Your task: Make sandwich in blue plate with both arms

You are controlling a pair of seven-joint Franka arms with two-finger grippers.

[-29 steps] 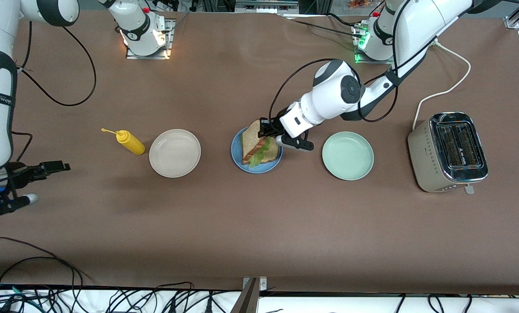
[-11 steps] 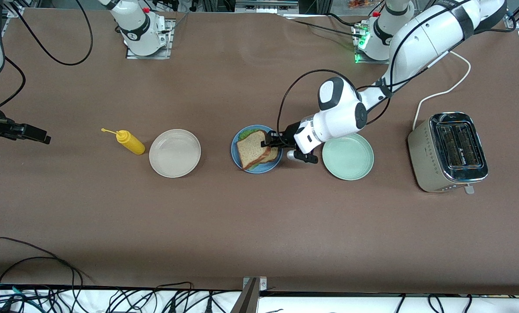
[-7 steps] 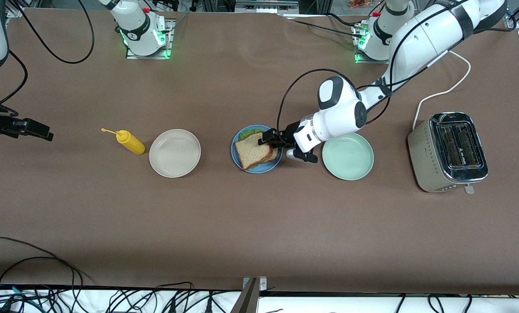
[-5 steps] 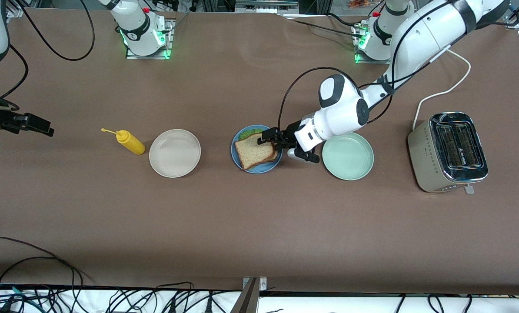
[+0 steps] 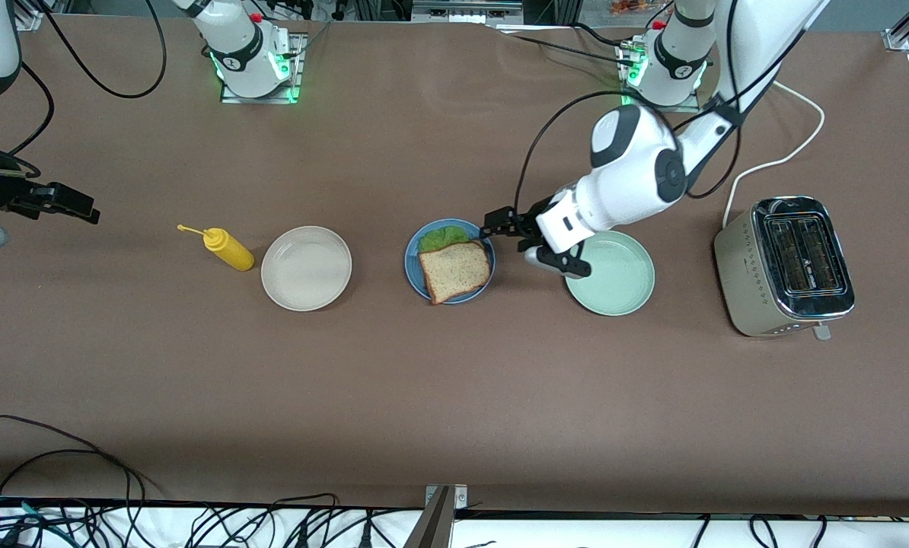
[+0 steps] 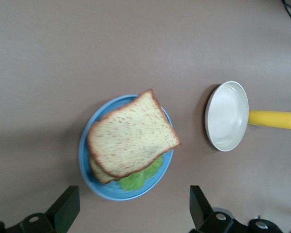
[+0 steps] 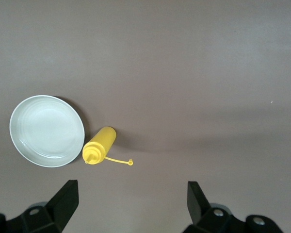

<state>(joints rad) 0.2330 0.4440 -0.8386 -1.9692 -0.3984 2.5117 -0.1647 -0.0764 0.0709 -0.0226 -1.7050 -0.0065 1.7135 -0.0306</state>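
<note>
Clearly, from my station, the sandwich lay assembled on the blue plate: the top slice sat flat on the stack, with ruffled lettuce poking out at the edge farther from the front camera. In the left wrist view the sandwich rested on the blue plate with nothing gripping it. I saw the left gripper with its fingers spread apart and empty, just beside the blue plate's rim, between it and the pale green plate. I saw the right gripper waiting with its fingers apart over the table at the right arm's end, holding nothing. The yellow squeeze bottle lay just beside the cream-white plate. The toaster stood at the left arm's end.
</note>
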